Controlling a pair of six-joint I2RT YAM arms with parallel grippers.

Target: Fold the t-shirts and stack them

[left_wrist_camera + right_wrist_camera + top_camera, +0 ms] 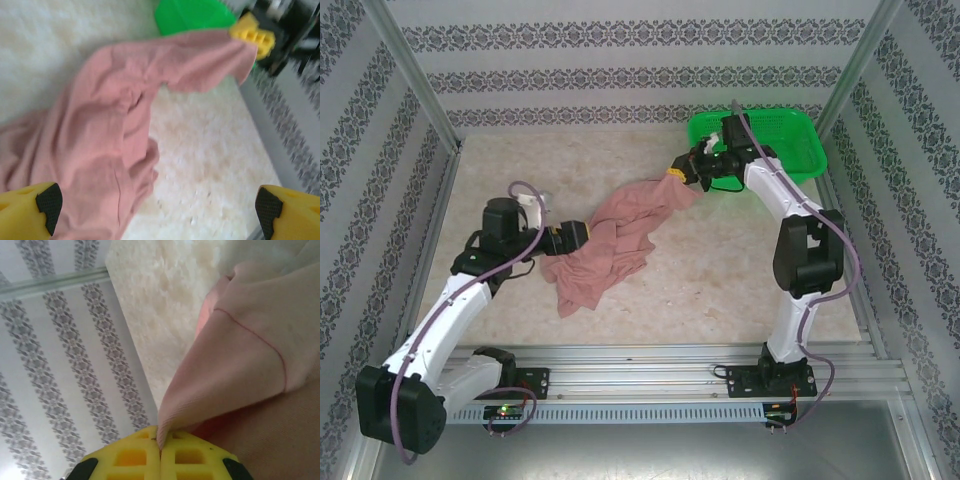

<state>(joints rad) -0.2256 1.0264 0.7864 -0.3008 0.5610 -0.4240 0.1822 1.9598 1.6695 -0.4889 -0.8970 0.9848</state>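
The salmon-pink t-shirt [620, 240] lies crumpled on the table, with one end lifted and stretched toward the back right. My right gripper [678, 176] is shut on that lifted end just in front of the basket. In the right wrist view, its yellow fingers [187, 457] pinch a fold of the t-shirt [240, 370]. My left gripper [580, 237] is at the shirt's left side and stands open. In the left wrist view, its fingers [42, 205] are spread wide over the t-shirt [105, 145] and hold nothing. No print shows.
A green mesh basket [775, 140] stands at the back right corner, right behind my right gripper; its edge [192, 15] shows in the left wrist view. Patterned walls enclose the table on three sides. Bare marbled tabletop [720, 270] lies in front of the shirt.
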